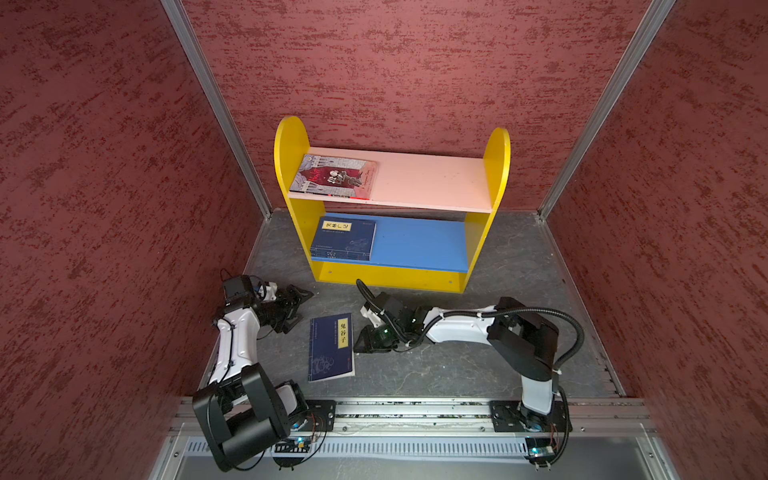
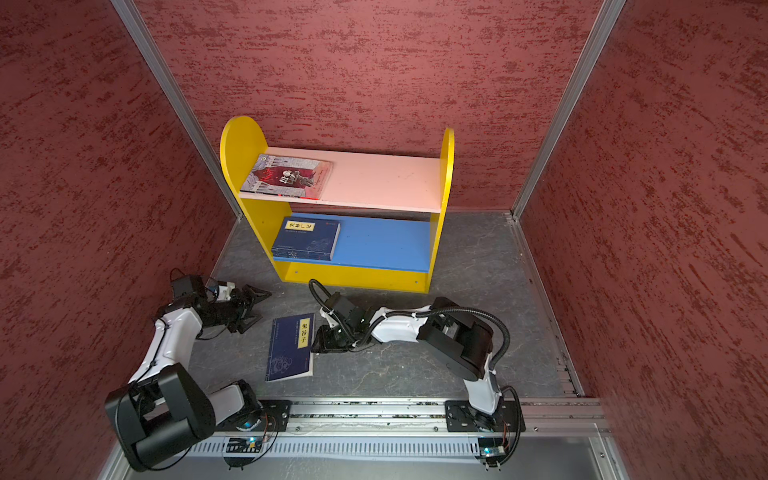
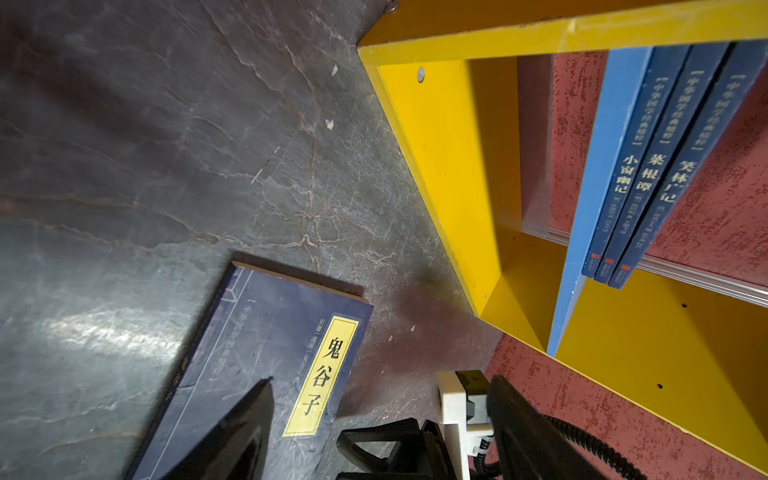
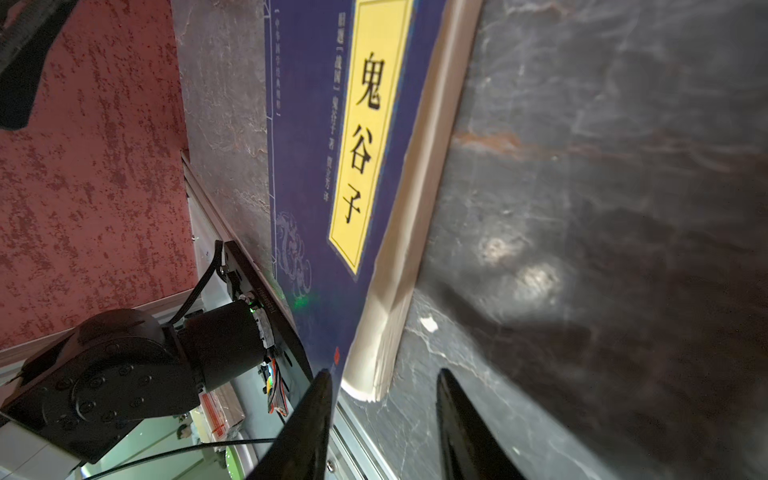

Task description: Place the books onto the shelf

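Books lie in three places; one yellow-labelled navy book (image 1: 331,347) lies flat on the table (image 1: 449,374), in front of the shelf (image 1: 291,141) and between the arms; a red-and-grey book (image 1: 334,176) lies at the left end of the pink upper board (image 1: 432,183) in both top views; a navy stack (image 1: 344,240) lies at the left end of the blue lower board (image 1: 419,245), and the left wrist view shows us three spines (image 3: 648,166) there; the right fingers (image 4: 320,399) stand partly parted with nothing held, just beside the navy book's page edge; we cannot tell whether they touch it; the left fingers (image 1: 305,296) are spread wide and empty, near that book yet apart from it.
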You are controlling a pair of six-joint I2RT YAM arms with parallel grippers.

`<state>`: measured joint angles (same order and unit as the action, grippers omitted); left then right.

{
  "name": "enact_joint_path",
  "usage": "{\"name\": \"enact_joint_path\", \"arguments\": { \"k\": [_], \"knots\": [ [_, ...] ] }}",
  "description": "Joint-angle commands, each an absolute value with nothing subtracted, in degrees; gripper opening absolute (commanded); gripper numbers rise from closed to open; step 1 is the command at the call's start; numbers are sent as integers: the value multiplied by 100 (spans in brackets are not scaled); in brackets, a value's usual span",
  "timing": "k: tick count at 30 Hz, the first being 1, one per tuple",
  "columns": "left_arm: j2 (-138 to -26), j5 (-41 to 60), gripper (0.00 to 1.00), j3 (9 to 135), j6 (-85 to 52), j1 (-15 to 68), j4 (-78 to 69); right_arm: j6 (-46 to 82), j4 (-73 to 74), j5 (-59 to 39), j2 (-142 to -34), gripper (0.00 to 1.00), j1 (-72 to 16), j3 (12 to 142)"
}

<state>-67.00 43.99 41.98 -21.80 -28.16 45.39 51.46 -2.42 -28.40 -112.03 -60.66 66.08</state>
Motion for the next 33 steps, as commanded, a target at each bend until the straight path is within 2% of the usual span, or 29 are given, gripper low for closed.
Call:
{"name": "enact_joint_path", "arguments": {
  "k": [1, 7, 15, 19, 25, 33],
  "knots": [
    [-6595, 4245, 81, 4179, -2146, -2795, 4517, 5260, 156, -3056, -11324, 41, -6108, 6811],
    [-6538, 4175, 81, 4177, -2181, -2799, 4526, 5445, 459, -3083, -11522, 40, -6143, 6890],
    [-6499, 4228, 80, 4210, -2162, -2804, 4590, 5329, 145, -2930, -11739, 32, -6161, 7119],
    [-6484, 4276, 79, 4210, -2171, -2795, 4566, 5237, -119, -2714, -11731, 25, -6161, 7119],
    [-6543, 4340, 79, 4217, -2186, -2777, 4534, 5210, -379, -2414, -11746, 1, -6144, 7098],
    [-6618, 4527, 78, 4287, -2185, -2628, 4536, 5363, -207, -2227, -11509, 0, -6074, 6700]
  ]
}}
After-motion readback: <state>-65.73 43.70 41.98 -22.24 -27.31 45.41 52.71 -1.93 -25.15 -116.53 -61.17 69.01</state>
